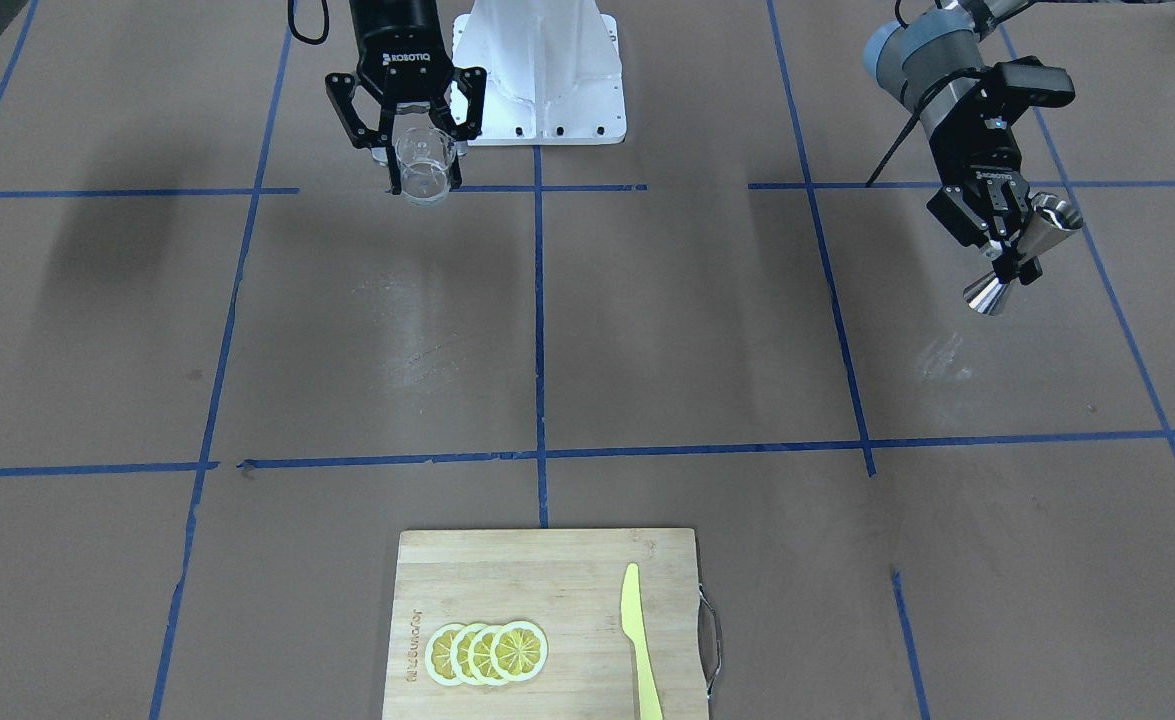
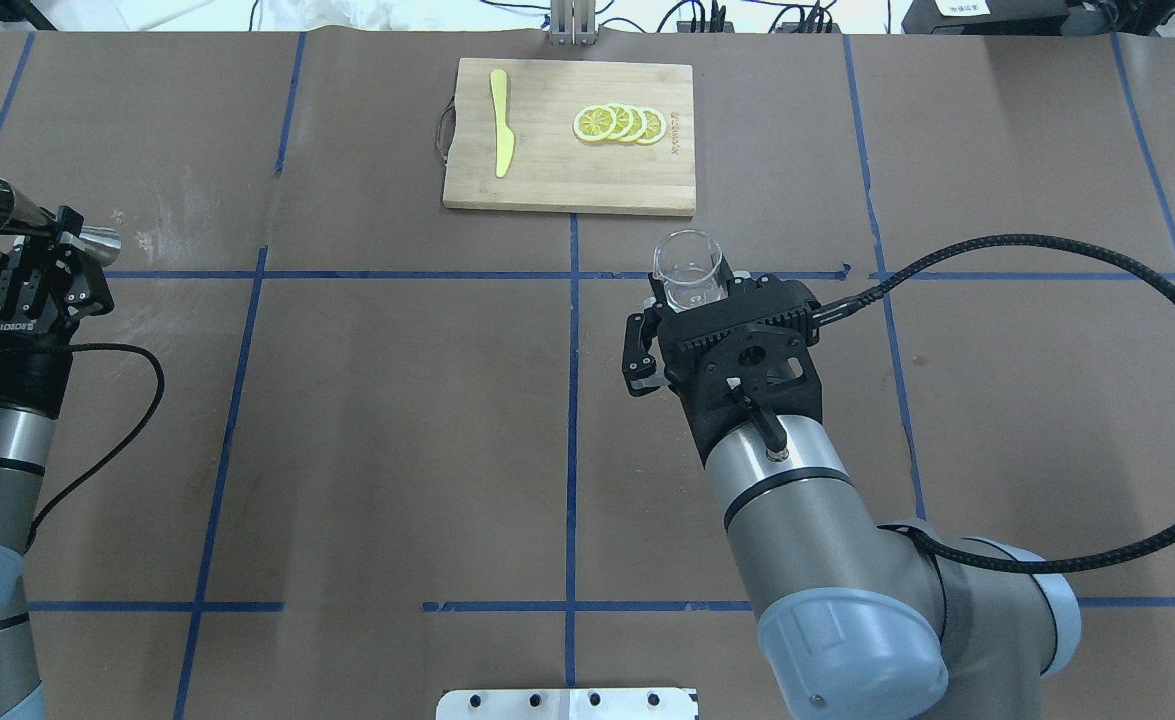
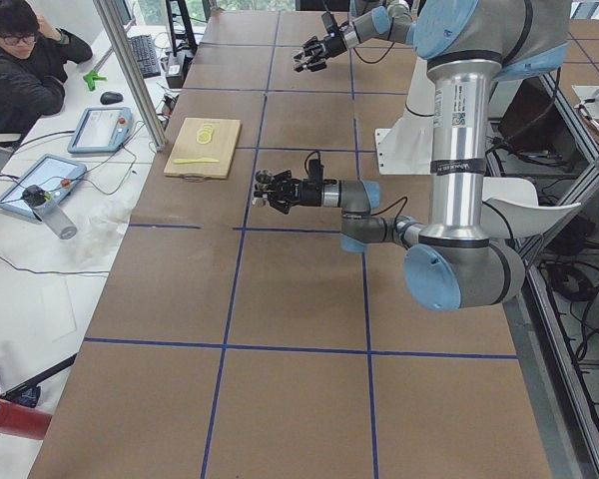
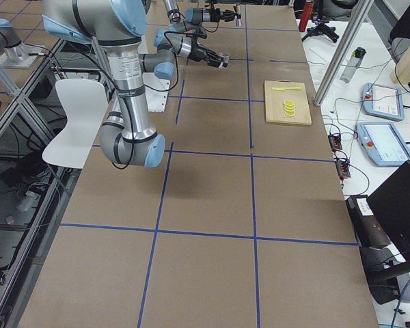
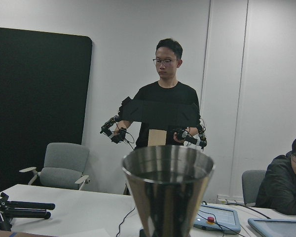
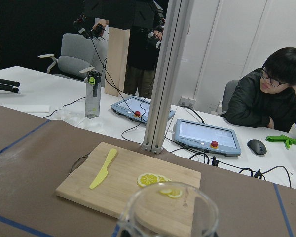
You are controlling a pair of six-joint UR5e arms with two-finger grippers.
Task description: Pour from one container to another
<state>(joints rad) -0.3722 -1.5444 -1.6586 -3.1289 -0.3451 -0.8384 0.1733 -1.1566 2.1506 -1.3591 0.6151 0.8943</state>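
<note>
1. A shiny metal jigger (image 1: 1045, 228) is held at its thin middle by the left gripper (image 1: 1009, 263), tilted and up off the table (image 1: 697, 340).
2. A clear glass cup (image 2: 687, 265) is held upright between the fingers of the right gripper (image 1: 425, 185). The two cups are kept well apart.
3. A wooden cutting board (image 1: 547, 570) is laid at the table's far edge, well apart from both grippers. Four lemon slices (image 1: 488, 652) and a yellow knife (image 1: 639, 640) are laid on it.
4. The table is covered with brown paper and marked with blue tape lines (image 1: 539, 330).
5. Beyond it, a white desk (image 6: 54, 91) is seen with a water bottle (image 6: 92, 94) and two control tablets (image 6: 204, 137). One person (image 6: 271, 98) is seated and another (image 5: 165, 98) is standing.
</note>
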